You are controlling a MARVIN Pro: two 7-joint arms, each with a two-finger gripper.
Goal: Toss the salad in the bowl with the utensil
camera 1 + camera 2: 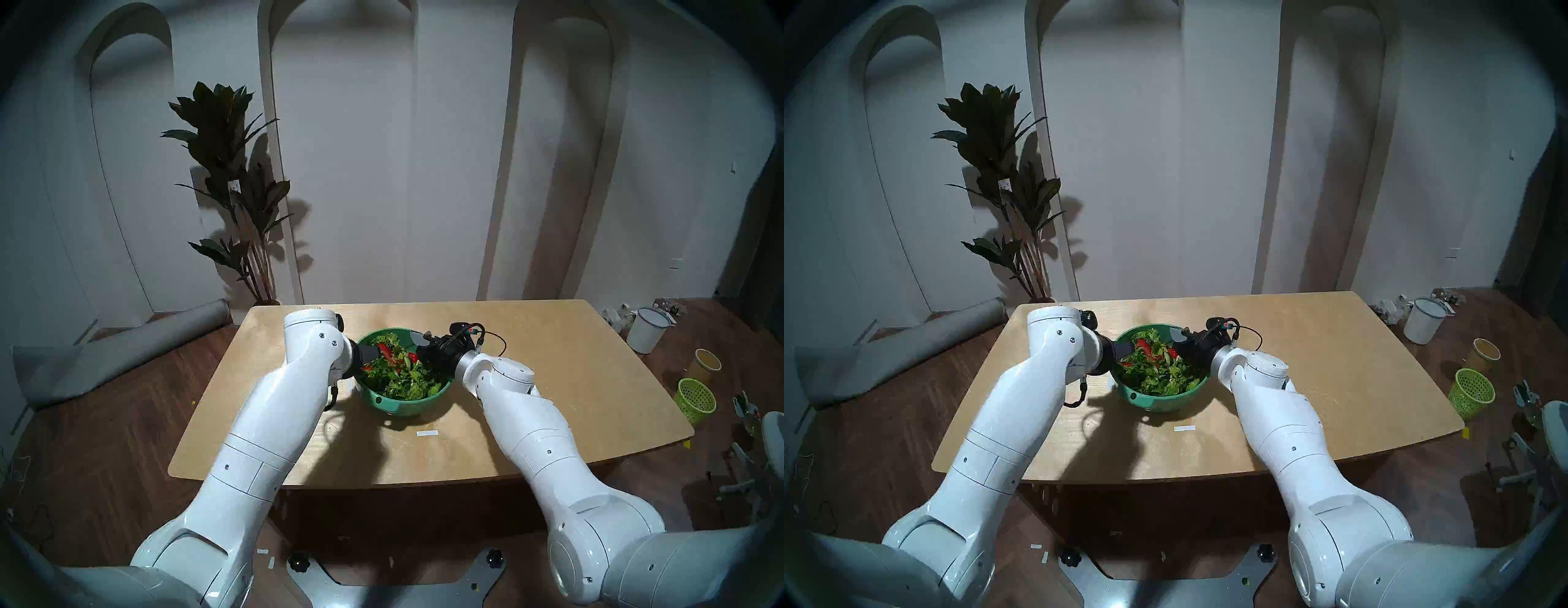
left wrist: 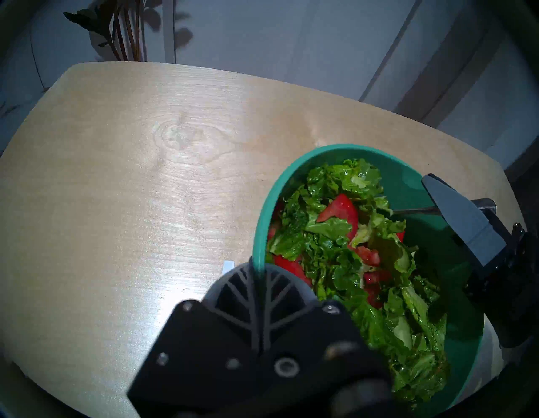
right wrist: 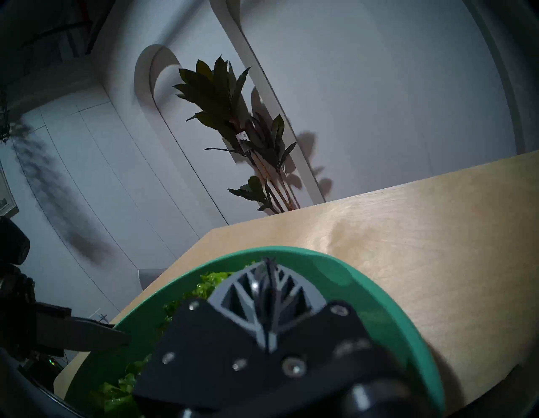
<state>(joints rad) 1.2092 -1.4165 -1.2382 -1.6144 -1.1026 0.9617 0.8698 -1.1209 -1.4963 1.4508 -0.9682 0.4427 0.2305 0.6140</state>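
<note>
The teal-green bowl [image 1: 399, 408] stands mid-table, tipped toward me, and holds the salad [image 1: 403, 375] of green lettuce and red pieces. My left gripper [image 1: 368, 352] is shut on the bowl's left rim; the left wrist view shows its fingers [image 2: 230, 292] pinching the rim [image 2: 262, 221]. My right gripper [image 1: 419, 341] is over the bowl's right side, shut on the spoon. The spoon's thin metal handle [image 2: 414, 210] runs from that gripper into the salad [image 2: 364, 262]. Its round end is buried under the leaves. The right wrist view shows the shut fingers [image 3: 248, 294] above the rim [image 3: 335, 262].
A white tape strip [image 1: 427, 433] lies on the table in front of the bowl. On the floor to the right are a lime-green mesh basket [image 1: 695, 399], a yellow cup [image 1: 706, 363] and a white bucket [image 1: 647, 331]. A plant [image 1: 237, 191] stands behind the table's far left corner.
</note>
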